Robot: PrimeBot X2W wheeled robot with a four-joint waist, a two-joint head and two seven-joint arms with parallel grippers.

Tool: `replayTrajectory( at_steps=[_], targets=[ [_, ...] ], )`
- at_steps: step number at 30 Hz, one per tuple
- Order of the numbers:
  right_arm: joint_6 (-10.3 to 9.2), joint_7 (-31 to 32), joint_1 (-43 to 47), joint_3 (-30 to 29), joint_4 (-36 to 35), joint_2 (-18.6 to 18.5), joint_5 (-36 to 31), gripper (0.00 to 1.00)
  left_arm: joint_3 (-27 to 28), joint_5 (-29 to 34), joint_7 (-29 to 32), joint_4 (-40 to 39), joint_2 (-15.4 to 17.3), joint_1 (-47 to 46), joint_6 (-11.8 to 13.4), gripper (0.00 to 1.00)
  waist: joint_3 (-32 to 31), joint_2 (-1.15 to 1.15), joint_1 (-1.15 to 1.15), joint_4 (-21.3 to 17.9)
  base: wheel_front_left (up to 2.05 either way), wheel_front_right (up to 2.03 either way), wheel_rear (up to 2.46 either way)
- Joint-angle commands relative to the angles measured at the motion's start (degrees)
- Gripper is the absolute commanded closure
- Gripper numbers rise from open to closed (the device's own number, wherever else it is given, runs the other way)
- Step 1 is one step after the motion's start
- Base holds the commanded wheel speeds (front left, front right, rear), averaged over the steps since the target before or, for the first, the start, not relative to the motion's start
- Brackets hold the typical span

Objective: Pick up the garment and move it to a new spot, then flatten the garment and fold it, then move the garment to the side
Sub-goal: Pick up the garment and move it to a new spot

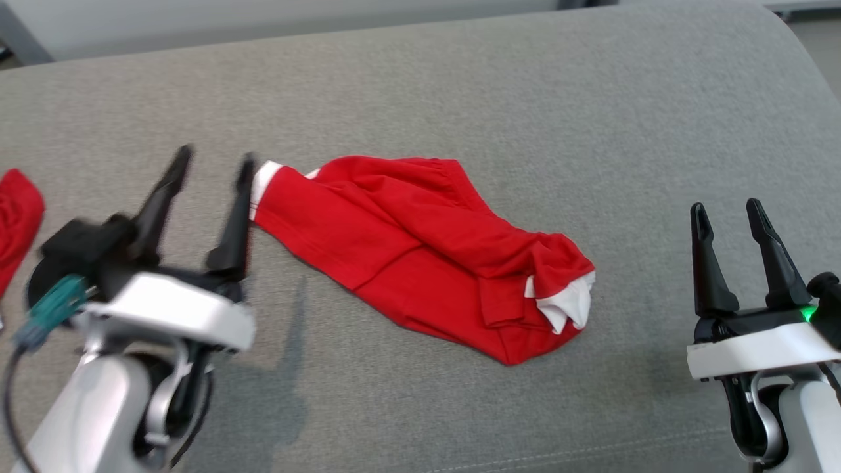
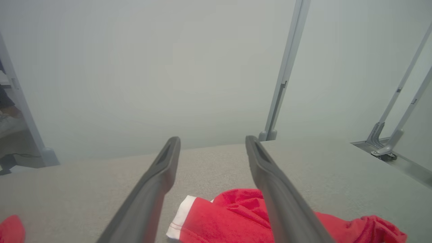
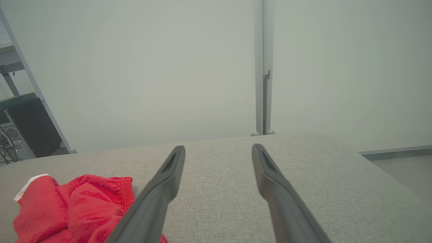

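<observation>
- The left hand (image 1: 217, 157) has its two dark fingers spread wide with nothing between them (it is blurred in the head view).
- Its right finger (image 1: 235, 223) stands just beside the garment's white-edged end (image 1: 266, 180); I cannot tell whether they touch.
- In the left wrist view, the left hand (image 2: 212, 140) has that white edge (image 2: 180, 216) lying low between its fingers.
- The right hand (image 1: 726, 207) is also spread and empty, well apart from the garment at the lower right.
- The red garment (image 1: 420, 249) lies crumpled near the middle of the grey fabric-covered surface (image 1: 591, 98), running from upper left to lower right, with more white trim (image 1: 565, 309) at its right end.
- From the right wrist, the garment (image 3: 74, 206) sits to the left of the right hand (image 3: 219, 147).
- A second red cloth (image 1: 16, 217) lies at the far left edge.
</observation>
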Motion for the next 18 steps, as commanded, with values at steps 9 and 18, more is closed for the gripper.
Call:
replayTrajectory(
  at_steps=[9,18],
  targets=[
    [0.41,1.44,2.56,1.5,-1.65,-1.98,-1.25,0.0,13.02,-4.8,-7.27,-3.34,2.93,13.53,4.43,0.0,-5.13,0.0,0.0,4.27,0.0,0.0,0.0],
    [0.41,1.73,5.51,2.7,0.99,-3.01,-1.2,0.0,13.06,-2.93,-11.6,1.21,3.88,21.59,3.71,0.0,-9.51,0.0,0.0,5.27,0.0,0.0,0.0]
  ],
)
